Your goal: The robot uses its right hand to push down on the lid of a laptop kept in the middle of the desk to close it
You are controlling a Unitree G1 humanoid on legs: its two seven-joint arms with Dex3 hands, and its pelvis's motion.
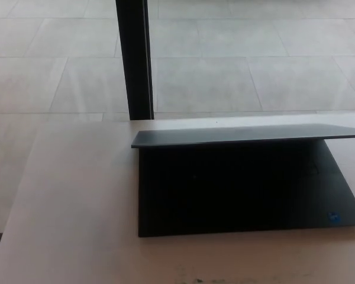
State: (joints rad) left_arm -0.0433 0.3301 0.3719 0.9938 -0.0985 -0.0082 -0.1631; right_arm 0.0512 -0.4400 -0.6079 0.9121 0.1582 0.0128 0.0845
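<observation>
A black laptop (248, 189) sits on the pale desk (77, 201), right of centre in the head view. Its lid (248, 135) is lowered far over the base, so I see it almost edge-on as a thin dark grey slab running from the desk's middle to the right border. The keyboard area lies in deep shadow under it. A small blue sticker (335, 217) shows on the base's near right corner. Neither of my hands appears in the picture.
A black vertical post (135, 59) stands just behind the desk's far edge, left of the laptop. Beyond it lies a floor of large grey tiles (254, 59). The desk's left edge runs diagonally at the lower left.
</observation>
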